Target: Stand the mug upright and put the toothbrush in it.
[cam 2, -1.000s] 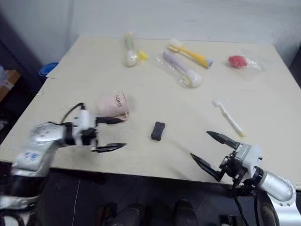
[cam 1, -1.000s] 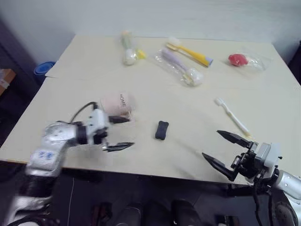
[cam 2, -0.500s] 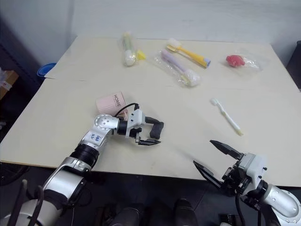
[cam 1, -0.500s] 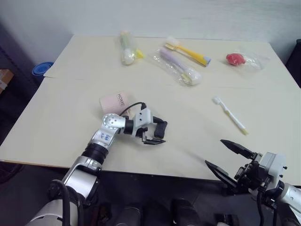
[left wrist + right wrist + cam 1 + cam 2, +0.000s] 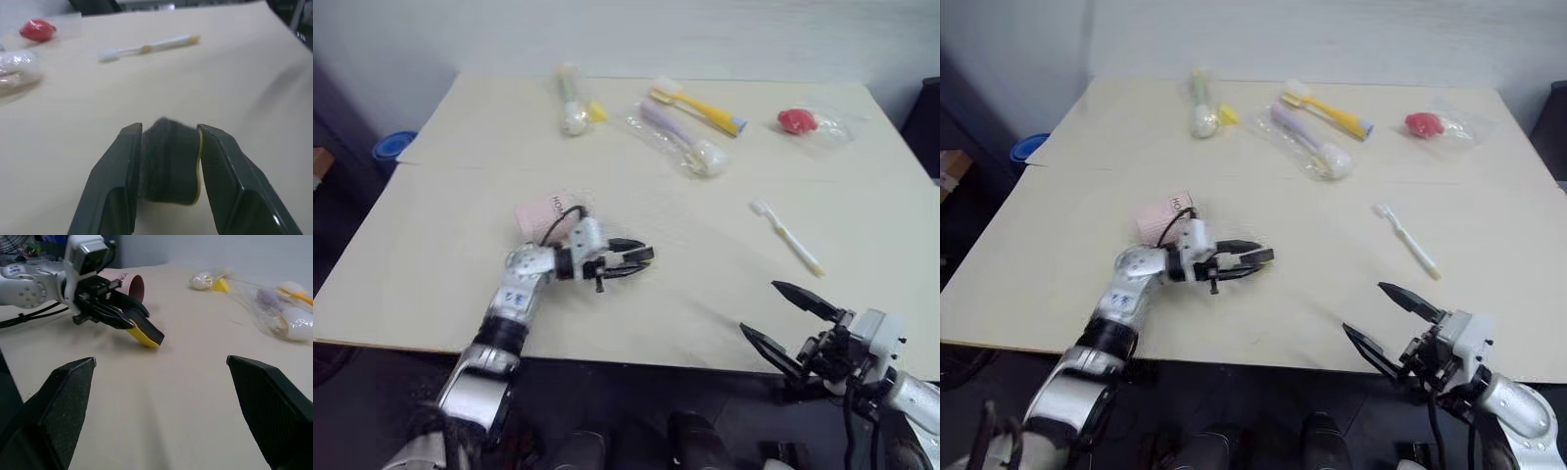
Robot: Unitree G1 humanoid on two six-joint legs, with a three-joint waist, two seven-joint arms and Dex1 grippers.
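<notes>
Left eye view: mug (image 5: 546, 214) lies on its side, just behind the left gripper (image 5: 631, 261), which is clamped on a small black-and-yellow block (image 5: 168, 161). White toothbrush (image 5: 786, 235) lies nearer the wide-open right gripper (image 5: 788, 318).

We see a cream table (image 5: 450, 255). The mug (image 5: 544, 215) is pale pink with dark "HOME" lettering and a maroon inside. The toothbrush (image 5: 786, 236) is white with a yellow handle tip. Our left tool (image 5: 628, 260) is black, closed on a black block (image 5: 168, 164) with a yellow underside. Farther back lie a yellow brush (image 5: 700, 106), a purple wrapped one (image 5: 674, 138) and a red packet (image 5: 795, 119).
</notes>
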